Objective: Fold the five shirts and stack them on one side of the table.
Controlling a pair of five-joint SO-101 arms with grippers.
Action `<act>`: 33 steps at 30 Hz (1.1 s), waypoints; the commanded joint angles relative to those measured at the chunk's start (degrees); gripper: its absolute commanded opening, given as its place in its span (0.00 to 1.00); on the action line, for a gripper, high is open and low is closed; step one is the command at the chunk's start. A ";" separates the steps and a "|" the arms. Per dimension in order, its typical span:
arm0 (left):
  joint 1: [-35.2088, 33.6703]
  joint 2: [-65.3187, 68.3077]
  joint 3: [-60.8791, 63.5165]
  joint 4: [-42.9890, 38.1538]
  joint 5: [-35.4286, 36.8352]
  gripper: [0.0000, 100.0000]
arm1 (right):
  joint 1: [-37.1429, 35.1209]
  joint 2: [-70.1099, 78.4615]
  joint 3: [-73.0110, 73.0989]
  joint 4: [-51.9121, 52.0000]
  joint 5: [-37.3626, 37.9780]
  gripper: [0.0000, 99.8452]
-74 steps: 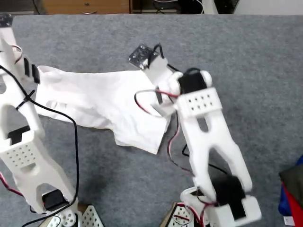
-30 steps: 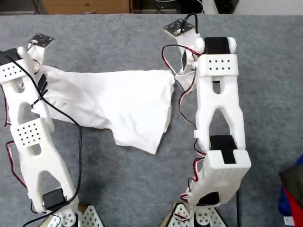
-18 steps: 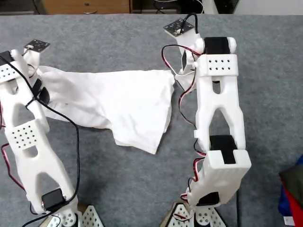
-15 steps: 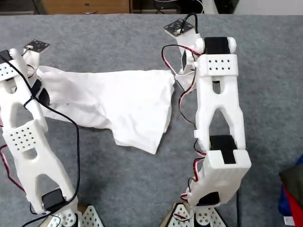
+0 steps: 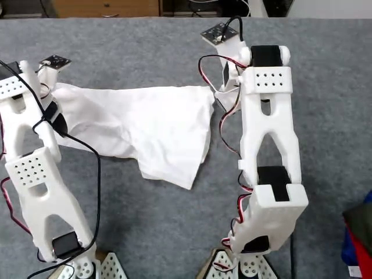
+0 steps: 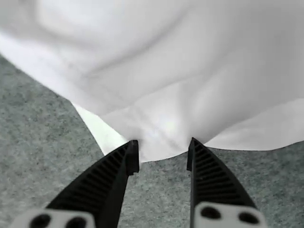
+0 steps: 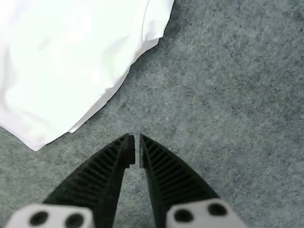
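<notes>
A white shirt [image 5: 145,125] lies spread out on the grey carpeted table [image 5: 325,104], with one flap reaching toward the front. My left gripper [image 6: 162,151] stands open at the shirt's left end, and a hem of the shirt [image 6: 156,95] lies just between its fingertips [image 6: 132,153]. In the high view the left gripper [image 5: 51,93] hangs over that left end. My right gripper [image 7: 136,140] is shut with nothing in it, above bare carpet beside the shirt's [image 7: 71,61] far right corner. From above, the right gripper [image 5: 225,75] sits just right of that corner.
A pile of dark, red and blue cloth [image 5: 357,232] lies at the table's right edge. Wooden furniture [image 5: 104,7] stands beyond the far edge. Both arm bases sit at the near edge, with loose cables [image 5: 93,168] hanging over the shirt and carpet.
The right arm has swung from over the shirt's far edge out past its right corner, which now lies farther right. The left wrist has shifted slightly to the right.
</notes>
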 commanded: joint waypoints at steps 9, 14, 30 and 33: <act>1.67 -7.25 5.98 0.62 -3.60 0.18 | 0.66 -0.31 -2.59 0.44 -0.26 0.04; 1.93 -6.99 7.21 0.62 -3.34 0.18 | 0.57 -0.31 -2.59 0.44 -0.26 0.04; 2.11 -6.55 7.21 -3.60 -3.16 0.08 | 0.57 -0.57 -2.42 0.44 -0.35 0.04; 2.11 -6.46 7.21 -3.60 -3.16 0.06 | 0.57 -0.57 -2.51 0.44 -0.44 0.04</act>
